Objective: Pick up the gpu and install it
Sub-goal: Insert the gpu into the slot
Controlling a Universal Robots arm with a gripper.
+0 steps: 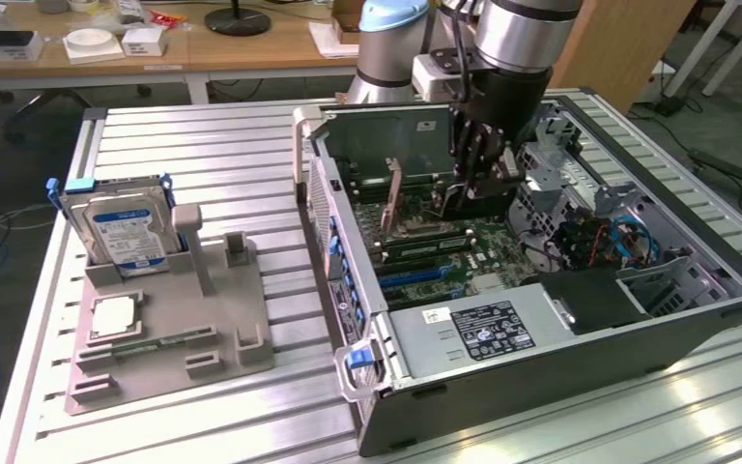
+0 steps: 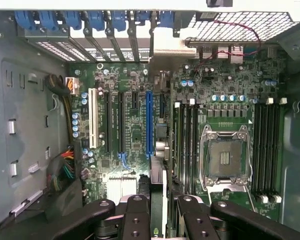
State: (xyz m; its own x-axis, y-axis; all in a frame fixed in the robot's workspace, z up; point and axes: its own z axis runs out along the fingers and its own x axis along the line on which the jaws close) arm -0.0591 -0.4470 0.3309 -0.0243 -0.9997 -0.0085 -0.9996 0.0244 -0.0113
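Jaws of the gripper (image 2: 162, 204) stand partly closed, one finger on each side of the gpu (image 2: 158, 180), so they pinch the thin card between them. Gripper and card are inside the open computer case (image 1: 539, 382), above the motherboard (image 2: 135, 135). The card hangs just beside the long blue slot (image 2: 149, 122); I cannot tell if it touches the board. The black label on the power supply (image 1: 429, 343) and the blue-and-white label on the hard drive (image 1: 124, 232), which stands in a grey holder (image 1: 171, 329) at the exterior view's left, carry writing too small to read. From the wrist the gpu is seen edge-on, dark and very thin, with a silver-grey bracket (image 2: 167, 47) at its far end near the blue clips (image 2: 97, 20)
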